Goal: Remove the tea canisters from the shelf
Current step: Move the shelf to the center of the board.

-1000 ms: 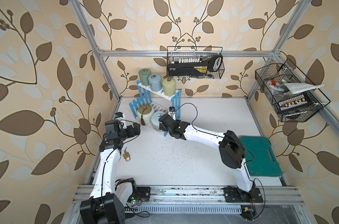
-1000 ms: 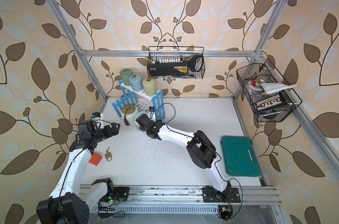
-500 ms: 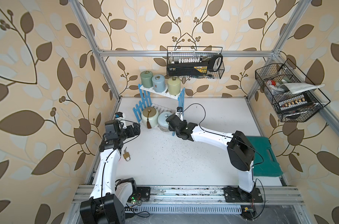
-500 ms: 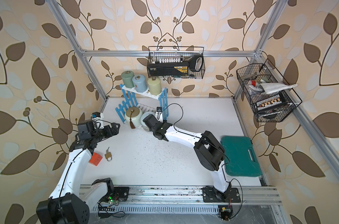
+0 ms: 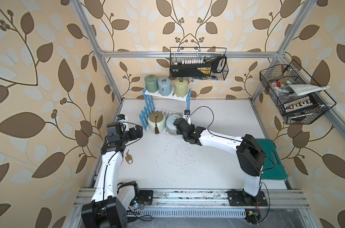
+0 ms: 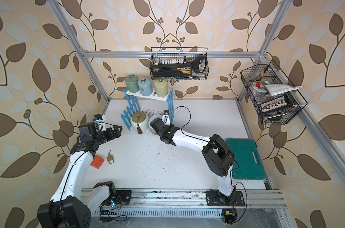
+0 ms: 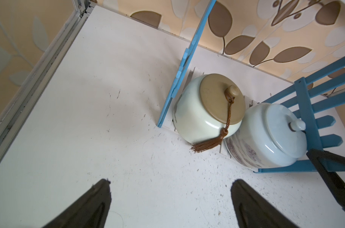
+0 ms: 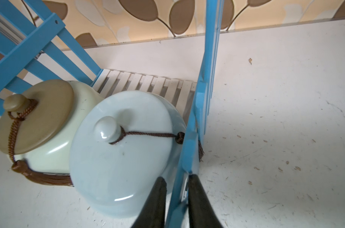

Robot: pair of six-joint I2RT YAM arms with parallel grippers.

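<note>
The shelf (image 5: 148, 116) stands at the back of the table. Its top board holds three slim tea canisters: dark green (image 5: 151, 83), light blue (image 5: 164, 86) and yellow-green (image 5: 181, 87). On the bottom board sit a cream one with a brown tassel (image 5: 157, 122) and a white-blue one (image 8: 118, 158). My right gripper (image 8: 175, 178) is shut on the front slat of the shelf's blue side panel (image 8: 189, 150), beside the white-blue canister. The cord from that canister's lid runs to this panel. My left gripper (image 7: 170, 181) hovers open over bare table, left of the shelf.
A brass padlock (image 5: 129, 158) and an orange block (image 6: 96, 161) lie near the left arm. A green case (image 5: 270, 158) rests at the right edge. Black wire baskets hang on the back wall (image 5: 198, 66) and the right wall (image 5: 294, 94).
My right gripper has closed on the shelf's blue side slat. Right arm and shelf have shifted right, and the shelf now sits squarer to the back wall. The left arm has not moved.
</note>
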